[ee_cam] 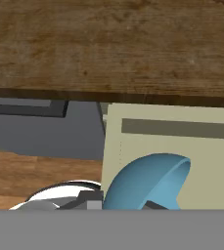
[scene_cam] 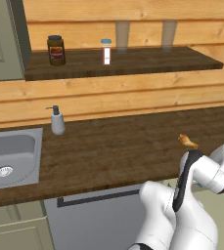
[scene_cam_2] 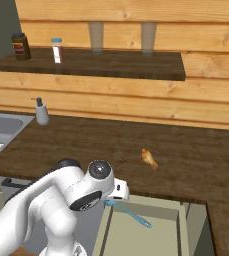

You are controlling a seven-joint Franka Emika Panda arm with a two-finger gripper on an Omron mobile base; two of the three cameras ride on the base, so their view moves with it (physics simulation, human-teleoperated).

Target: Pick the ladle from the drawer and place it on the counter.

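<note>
Light-blue and close to the lens, the ladle's (ee_cam: 147,183) round bowl rises at 6 o'clock in the hand view, right at the gripper's (ee_cam: 125,205) dark tips. How far the jaws are spread cannot be told. From the right base view, the ladle (scene_cam_2: 131,214) juts from the hand toward 4 o'clock, above the open drawer (scene_cam_2: 183,216). Beyond its back edge lies the dark wood counter (scene_cam_2: 196,165), with an orange food piece (scene_cam_2: 148,158) at 12 o'clock.

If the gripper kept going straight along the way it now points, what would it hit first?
Judging by the hand view, the ladle: its blue bowl sits right at the gripper. Beyond it lies the open drawer, then the counter edge. Depth is unclear, and whether the ladle is already gripped cannot be told.
</note>
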